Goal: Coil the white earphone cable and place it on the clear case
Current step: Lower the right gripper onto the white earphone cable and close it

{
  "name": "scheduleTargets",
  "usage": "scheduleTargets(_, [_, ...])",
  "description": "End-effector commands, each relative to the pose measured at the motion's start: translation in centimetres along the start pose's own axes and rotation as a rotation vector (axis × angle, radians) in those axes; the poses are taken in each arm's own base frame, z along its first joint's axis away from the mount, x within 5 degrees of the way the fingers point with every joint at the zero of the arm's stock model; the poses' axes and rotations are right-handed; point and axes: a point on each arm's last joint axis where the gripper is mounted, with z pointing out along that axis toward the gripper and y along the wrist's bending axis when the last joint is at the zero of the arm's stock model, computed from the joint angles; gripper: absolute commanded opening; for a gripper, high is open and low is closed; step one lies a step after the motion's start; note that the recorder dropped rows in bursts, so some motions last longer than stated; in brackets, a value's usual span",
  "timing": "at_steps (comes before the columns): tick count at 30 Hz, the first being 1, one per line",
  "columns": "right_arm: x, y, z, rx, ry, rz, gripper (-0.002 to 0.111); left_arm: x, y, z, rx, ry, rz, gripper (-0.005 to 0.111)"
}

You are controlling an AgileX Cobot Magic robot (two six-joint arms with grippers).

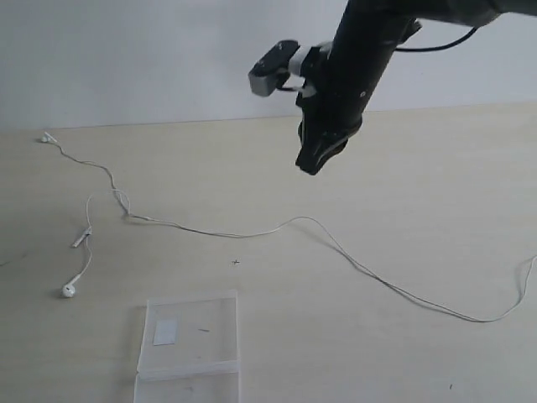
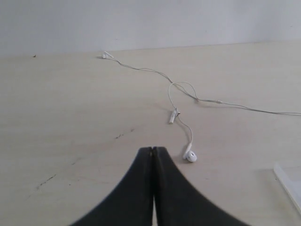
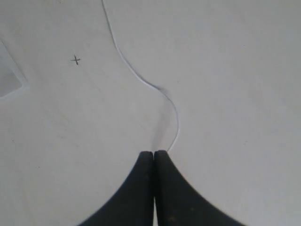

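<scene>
The white earphone cable [image 1: 252, 232] lies stretched across the table, uncoiled, from one earbud [image 1: 46, 138] at the far left to the right edge. Its second earbud [image 1: 69, 290] and inline remote [image 1: 81, 239] lie left of the clear case [image 1: 189, 340], which sits flat at the front with a whitish label inside. My right gripper [image 1: 313, 162] hangs shut above the cable's middle, holding nothing; in its wrist view the cable [image 3: 141, 80] runs under the gripper [image 3: 154, 152]. My left gripper [image 2: 154, 149] is shut and empty, high above the table.
A small pen cross [image 1: 236, 262] marks the table between cable and case. A pale wall stands behind the table's far edge. The case's edge [image 2: 289, 181] shows in the left wrist view, and its corner [image 3: 9, 77] in the right wrist view.
</scene>
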Motion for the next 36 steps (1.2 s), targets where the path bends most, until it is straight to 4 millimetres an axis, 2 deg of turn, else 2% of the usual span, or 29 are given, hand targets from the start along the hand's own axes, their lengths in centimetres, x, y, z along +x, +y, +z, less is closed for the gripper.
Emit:
scheduleTargets(1, [0.0, -0.4, 3.0, -0.011, 0.048, -0.007, 0.007, 0.0, 0.0, 0.0, -0.002, -0.011, -0.009, 0.0])
scheduleTargets(5, [-0.1, -0.9, 5.2, -0.008, 0.041, 0.04, 0.026, 0.0, 0.0, 0.0, -0.002, -0.011, -0.009, 0.0])
scheduleTargets(8, [-0.4, -1.3, 6.2, 0.009, 0.006, 0.089, 0.041, 0.0, 0.0, 0.0, -0.002, -0.011, -0.009, 0.0])
scheduleTargets(13, [-0.4, -1.6, 7.7, 0.015, -0.001, 0.096, 0.054, 0.0, 0.0, 0.0, -0.002, -0.011, -0.009, 0.0])
scheduleTargets(19, [-0.2, -2.1, 9.2, 0.043, 0.001, 0.088, 0.054, 0.0, 0.0, 0.0, -0.002, -0.011, -0.009, 0.0])
scheduleTargets(22, [-0.2, -2.3, 9.7, 0.062, -0.009, 0.147, 0.054, 0.0, 0.0, 0.0, -0.002, -0.011, -0.009, 0.0])
scheduleTargets(28, [0.9, -2.4, 11.9, 0.042, 0.091, 0.15, 0.054, 0.0, 0.0, 0.0, -0.002, -0.011, -0.009, 0.0])
scheduleTargets(32, [1.2, -2.5, 12.2, 0.055, 0.119, 0.191, 0.054, 0.0, 0.0, 0.0, -0.002, -0.011, -0.009, 0.0])
scheduleTargets(34, [1.3, -2.4, 12.3, 0.049, 0.124, 0.193, 0.047, 0.0, 0.0, 0.0, -0.002, -0.011, -0.009, 0.0])
scheduleTargets(36, [1.3, -2.4, 12.4, 0.042, 0.127, 0.197, 0.036, 0.0, 0.0, 0.0, -0.002, -0.011, -0.009, 0.0])
